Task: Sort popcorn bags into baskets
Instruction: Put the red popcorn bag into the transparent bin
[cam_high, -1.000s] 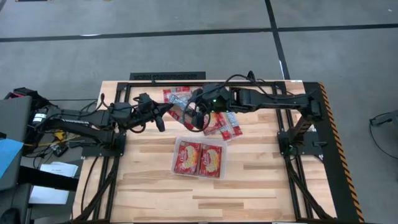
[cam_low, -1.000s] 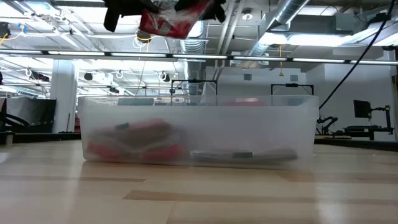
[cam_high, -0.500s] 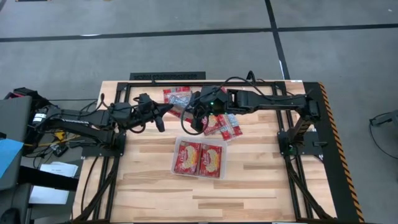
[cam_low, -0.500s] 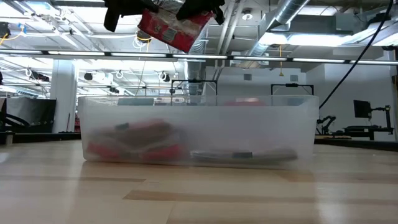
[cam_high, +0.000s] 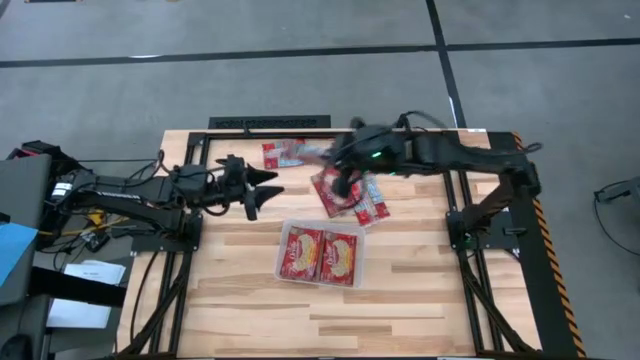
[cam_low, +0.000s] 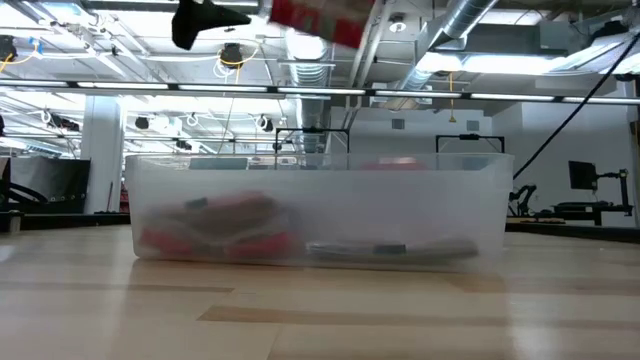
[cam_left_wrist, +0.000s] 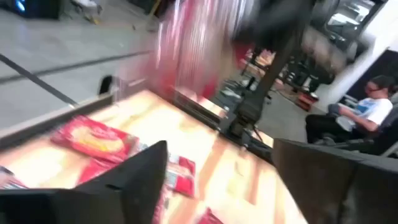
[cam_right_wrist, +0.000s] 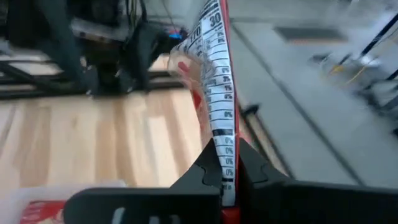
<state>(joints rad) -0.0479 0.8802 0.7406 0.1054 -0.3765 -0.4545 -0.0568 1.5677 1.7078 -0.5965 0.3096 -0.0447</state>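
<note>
While the right gripper hangs above the far middle of the bench, its fingers are pinched narrowly on the edge of one popcorn bag, which stands up edge-on from them with its printed strip showing; in the high view that lifted bag is only a smear beside the arm, and in the low view it shows as a red blur near the ceiling line. The left gripper waits over the bench's left part, near the loose packets, its fingers spread wide and holding nothing. Counting from above: two red-and-yellow bags lie side by side in the one clear plastic basket at the bench's middle; about three more loose bags lie overlapping just beyond the basket, and one more lies at the far edge, though the exact number in the pile is hard to tell. The bench is pale wooden planking ringed by a black metal frame, standing on grey floor; the low view shows an open workshop with ceiling pipes behind the basket; a seated person appears in the left wrist view.
</note>
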